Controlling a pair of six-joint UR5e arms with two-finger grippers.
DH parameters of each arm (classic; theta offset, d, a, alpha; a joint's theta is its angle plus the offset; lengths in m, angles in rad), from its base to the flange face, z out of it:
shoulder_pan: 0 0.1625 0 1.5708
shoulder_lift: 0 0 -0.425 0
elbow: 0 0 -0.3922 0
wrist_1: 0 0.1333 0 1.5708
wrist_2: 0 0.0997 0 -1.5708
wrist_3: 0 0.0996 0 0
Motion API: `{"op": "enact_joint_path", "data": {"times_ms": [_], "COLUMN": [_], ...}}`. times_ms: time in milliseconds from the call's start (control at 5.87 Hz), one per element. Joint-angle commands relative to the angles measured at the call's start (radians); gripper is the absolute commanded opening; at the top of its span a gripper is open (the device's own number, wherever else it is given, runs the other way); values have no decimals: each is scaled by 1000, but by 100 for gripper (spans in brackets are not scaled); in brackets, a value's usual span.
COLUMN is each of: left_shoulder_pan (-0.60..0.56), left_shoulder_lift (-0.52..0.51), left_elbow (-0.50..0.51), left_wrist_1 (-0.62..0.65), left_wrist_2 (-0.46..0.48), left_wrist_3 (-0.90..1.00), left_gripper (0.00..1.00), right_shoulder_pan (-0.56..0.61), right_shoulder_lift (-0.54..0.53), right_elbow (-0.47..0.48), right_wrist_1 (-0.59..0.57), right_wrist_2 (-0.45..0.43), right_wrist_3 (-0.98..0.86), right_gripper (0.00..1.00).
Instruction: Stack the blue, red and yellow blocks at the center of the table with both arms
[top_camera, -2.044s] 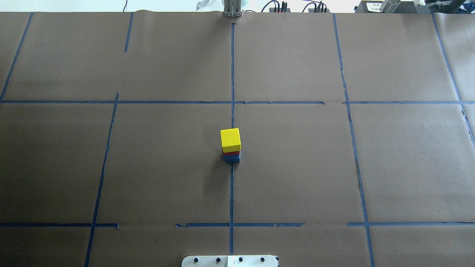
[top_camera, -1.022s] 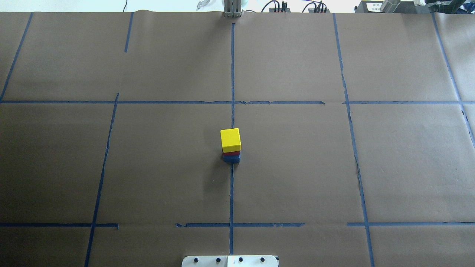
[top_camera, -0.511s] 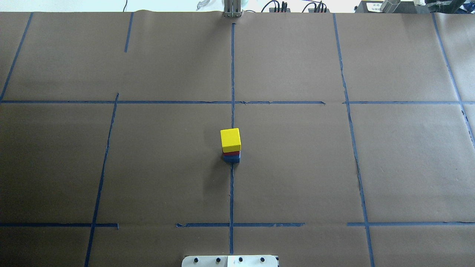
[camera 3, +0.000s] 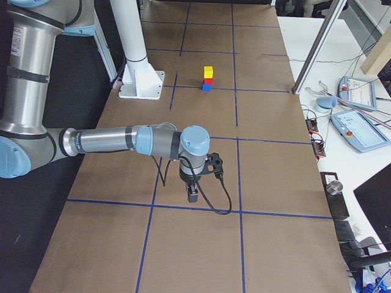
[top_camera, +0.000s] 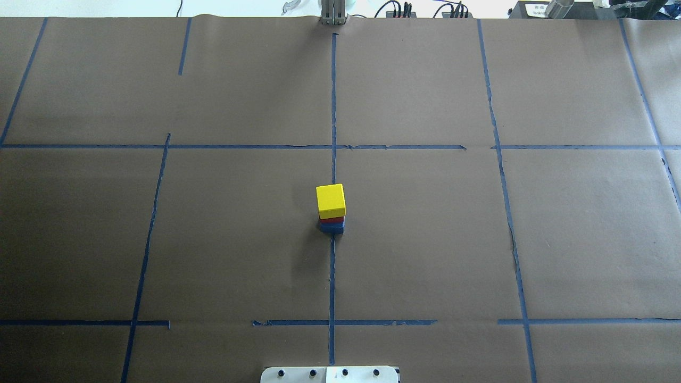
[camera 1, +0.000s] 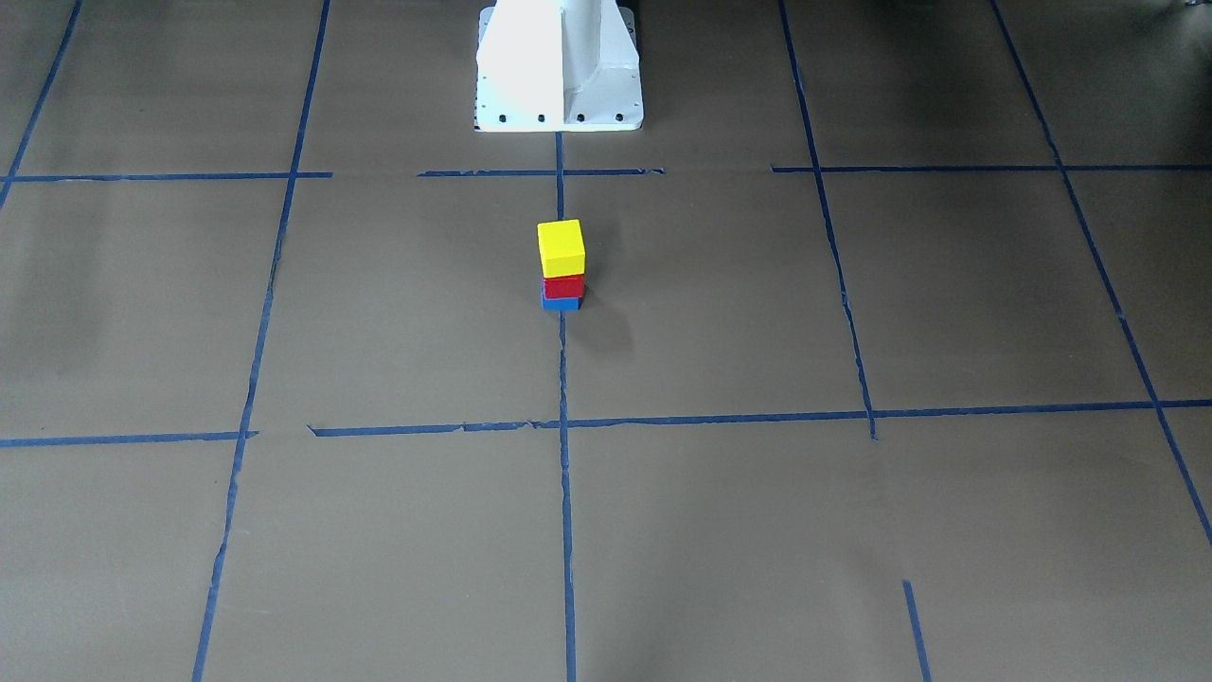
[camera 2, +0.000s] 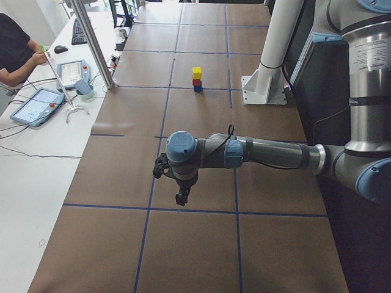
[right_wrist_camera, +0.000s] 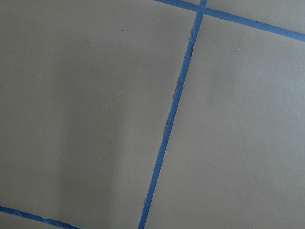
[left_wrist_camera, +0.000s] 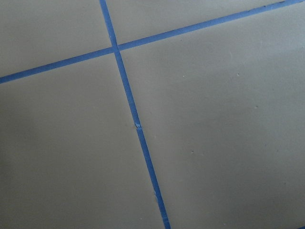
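Three blocks stand stacked on the blue tape centre line (top_camera: pixel 332 276) of the brown paper-covered table (top_camera: pixel 425 239): yellow cube-shaped block (top_camera: pixel 330 198) on red block (top_camera: pixel 332 218) on blue block (top_camera: pixel 332 227). Nothing has shifted over the last two seconds, so I judge the task complete. Left gripper (camera 2: pixel 181 196) and right gripper (camera 3: pixel 192 195) hang well apart from the stack. Their opening cannot be told, and neither carries a block.

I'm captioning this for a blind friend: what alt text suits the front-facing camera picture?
Three cube blocks stand stacked, yellow block on red block on blue block, on a brown paper-covered table gridded with blue tape lines. The robot's white base pedestal sits behind the stack; no arms appear.
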Motion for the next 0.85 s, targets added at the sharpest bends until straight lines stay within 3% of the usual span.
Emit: {"op": "enact_joint_path", "data": {"times_ms": [0,681], "left_shoulder_pan": [2,2], "left_shoulder_lift": [-6,-9], "left_elbow": [43,20], "left_wrist_1": [-34,-34], "left_wrist_2": [4,7], "left_wrist_3": [2,-3], "left_gripper": [100,100], "right_shoulder_pan": [-1,-1], "right_shoulder_lift": [0,-2], "right_elbow": [-2,-1], "right_wrist_1": [1,16], "right_wrist_2": [2,19], "right_wrist_3": [0,20], "right_gripper": [100,100]}}
